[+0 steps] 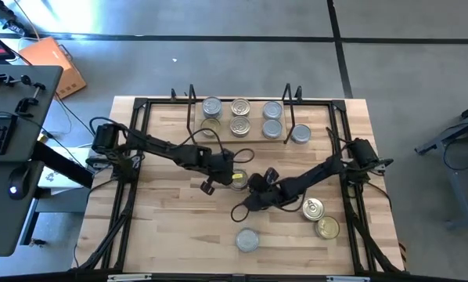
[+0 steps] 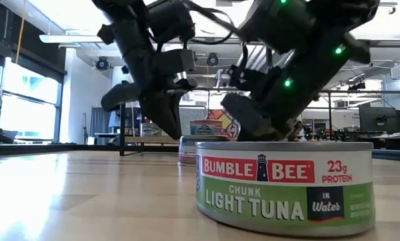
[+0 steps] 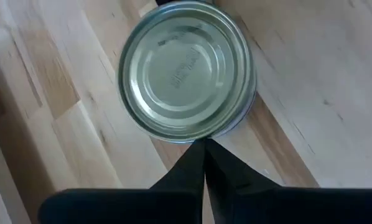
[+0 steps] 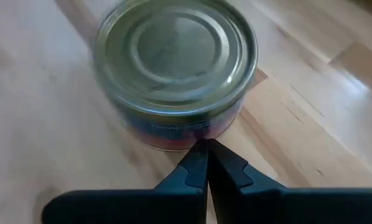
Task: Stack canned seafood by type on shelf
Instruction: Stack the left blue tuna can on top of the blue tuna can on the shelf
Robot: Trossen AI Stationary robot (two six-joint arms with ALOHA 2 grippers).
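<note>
A squat tin [image 1: 239, 180] with a silver top [image 3: 185, 68] and a colourful label [image 4: 173, 134] stands upright at mid-table. My left gripper [image 3: 204, 144] is shut at its left side and my right gripper [image 4: 204, 144] is shut at its right side. The shelf [image 1: 242, 139], a light board between black uprights, stands at the far edge and bears several silver-topped tins [image 1: 240, 115]. One more tin [image 1: 300, 135] stands on the table just right of it. My left gripper slants down from the table's left, its shut fingertips [image 3: 195, 155] at the tin's top rim [image 3: 197, 139]; I cannot tell whether they touch it. My right gripper slants down from the table's right, its shut fingertips [image 4: 197, 160] against the lower side wall [image 4: 195, 138] of the tin, which stands upright on the table.
Near the front edge stands a green-labelled tuna tin [image 2: 283, 187], silver-topped [image 1: 247, 239]. Two gold tins [image 1: 313, 209] [image 1: 326, 227] with ring pulls sit at the near right, beside my right arm. A black frame [image 1: 140, 106] runs around the tabletop.
</note>
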